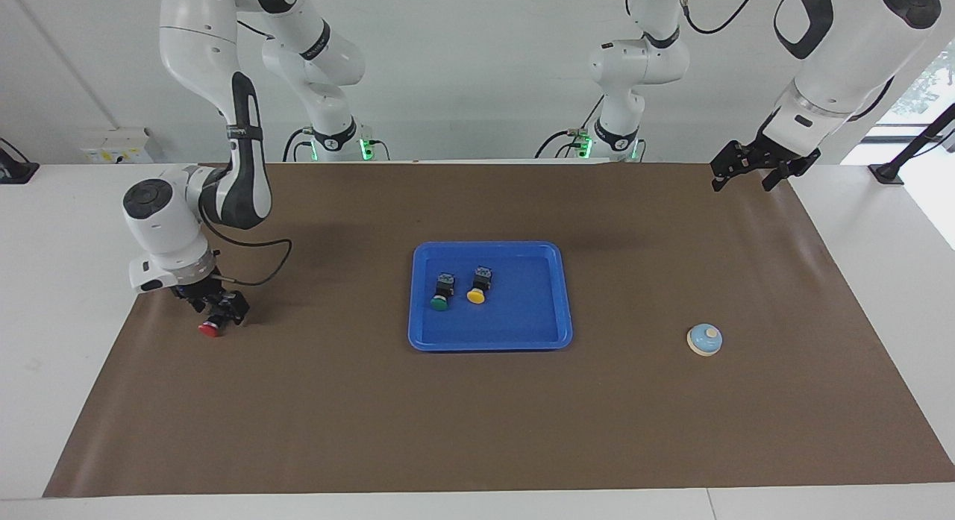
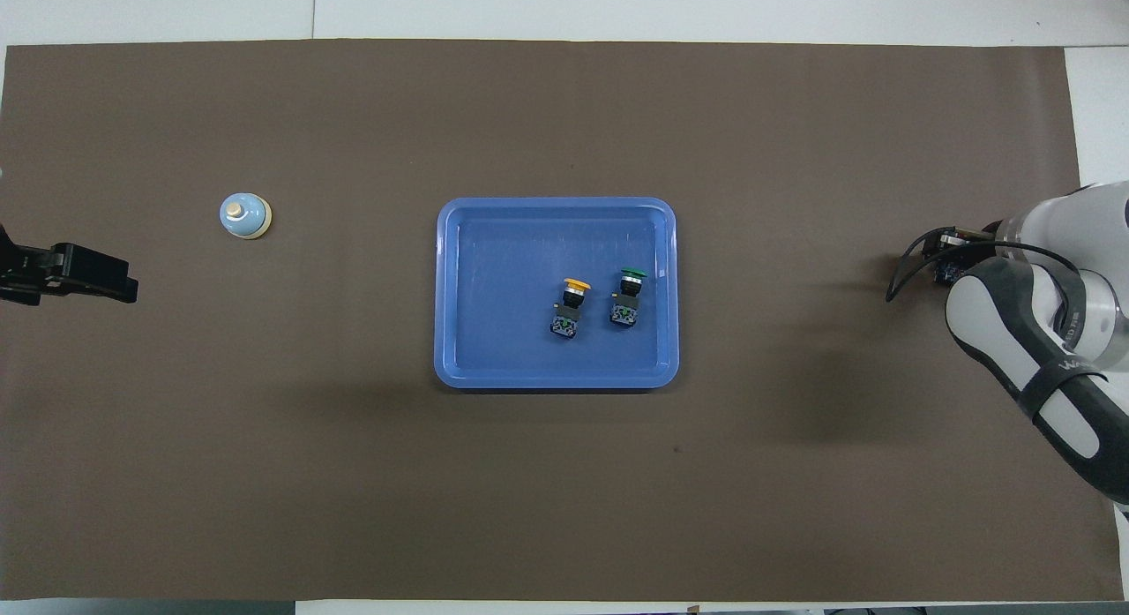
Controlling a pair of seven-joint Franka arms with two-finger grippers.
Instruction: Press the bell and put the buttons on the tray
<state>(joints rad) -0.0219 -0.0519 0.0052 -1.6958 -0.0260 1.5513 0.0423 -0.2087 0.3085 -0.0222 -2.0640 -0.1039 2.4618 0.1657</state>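
A blue tray (image 1: 522, 339) lies mid-desk on the brown mat (image 1: 477, 430). In the tray, the green button (image 1: 442, 292) and the yellow button (image 1: 479, 286) lie on their sides just beside each other, apart, caps pointing away from the robots, in the half of the tray toward the right arm's end. The red button (image 1: 212, 324) lies on the mat well apart from the tray, near the mat's edge at the right arm's end, about as far from the robots as the two in the tray. The right pincer (image 1: 217, 308) is down on this button's black body; it may be pinching it, though the arm hides the grip from above and I cannot tell for sure. The bell (image 1: 704, 339) stands upright on the mat toward the left arm's end, well apart from the tray and a little farther from the robots than the buttons. The left pincer (image 1: 750, 173) waits in the air over the mat's edge at the left arm's end, fingers spread, holding nothing.
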